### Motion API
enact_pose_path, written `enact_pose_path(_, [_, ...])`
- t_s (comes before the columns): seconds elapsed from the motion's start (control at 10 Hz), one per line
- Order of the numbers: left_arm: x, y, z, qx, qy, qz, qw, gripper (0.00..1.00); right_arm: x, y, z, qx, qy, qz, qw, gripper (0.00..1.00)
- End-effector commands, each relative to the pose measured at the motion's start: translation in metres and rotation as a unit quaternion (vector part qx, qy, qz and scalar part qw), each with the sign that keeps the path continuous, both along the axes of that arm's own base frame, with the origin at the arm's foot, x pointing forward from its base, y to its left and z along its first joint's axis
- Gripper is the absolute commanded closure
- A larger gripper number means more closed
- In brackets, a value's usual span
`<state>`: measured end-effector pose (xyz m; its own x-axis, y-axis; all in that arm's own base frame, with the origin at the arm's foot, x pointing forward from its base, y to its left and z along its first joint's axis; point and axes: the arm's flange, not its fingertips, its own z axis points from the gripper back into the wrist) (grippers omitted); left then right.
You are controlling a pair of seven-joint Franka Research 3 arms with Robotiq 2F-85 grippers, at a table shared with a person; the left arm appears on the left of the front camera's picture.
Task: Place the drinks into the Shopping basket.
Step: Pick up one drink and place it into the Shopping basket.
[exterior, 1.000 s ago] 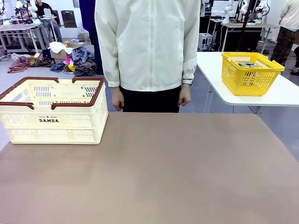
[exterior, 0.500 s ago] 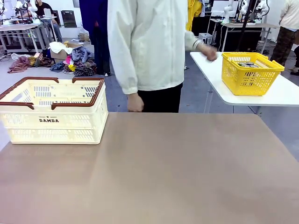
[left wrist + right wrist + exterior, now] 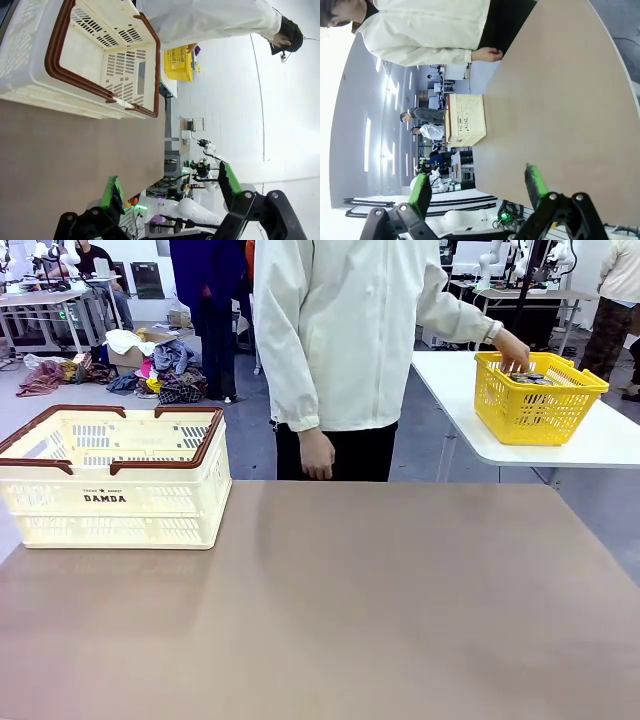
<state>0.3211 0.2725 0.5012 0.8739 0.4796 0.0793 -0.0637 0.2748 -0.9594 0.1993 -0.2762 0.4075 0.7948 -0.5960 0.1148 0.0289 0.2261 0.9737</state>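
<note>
Cream basket point(image 3: 60, 502) w/ brown rim and handles sits on the brown surface point(image 3: 350, 610) at its far left corner, "DAMDA" side facing the robot, upright. Person in white jacket point(image 3: 350, 330) stands at the far edge, turned toward a white side table point(image 3: 600, 445) on the right, well apart from the cream basket. Yellow basket point(image 3: 535, 405) stands on that side table; the reaching hand point(image 3: 513, 348) is at its rim, fingers dipping inside. Some silver round tops point(image 3: 530, 377) show inside the yellow basket, prob. the drink cans, but too small to be sure which. Other hand point(image 3: 318, 455) hangs loose just above the far edge of the surface, holding nothing. Left wrist view: left jaws spread wide, green pads point(image 3: 111, 192) well apart, gripping nothing, above bare surface; cream basket point(image 3: 20, 55) lies ahead of them, not touching, w/ yellow basket point(image 3: 178, 62) farther off beyond it. Right wrist view: right jaws also spread wide, green pads point(image 3: 536, 182) well apart, gripping nothing, above the surface; cream basket point(image 3: 466, 120) sits well away at the surface's opposite side, and the person's hanging hand point(image 3: 487, 54) is near the far edge.
</note>
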Motion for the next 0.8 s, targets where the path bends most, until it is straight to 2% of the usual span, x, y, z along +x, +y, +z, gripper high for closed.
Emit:
enact_pose_path(0.0, [-0.0027, 0.0004, 0.0011, 0.000, 0.006, -0.006, 1.000, 0.00, -0.0033, -0.0015, 0.0027, -0.006, -0.003, 0.007, 1.000, 0.00])
enact_pose_path(0.7, [-0.0027, 0.0004, 0.0011, 0.000, 0.006, -0.006, 1.000, 0.00, -0.0033, -0.0015, 0.0027, -0.006, -0.003, 0.007, 1.000, 0.00])
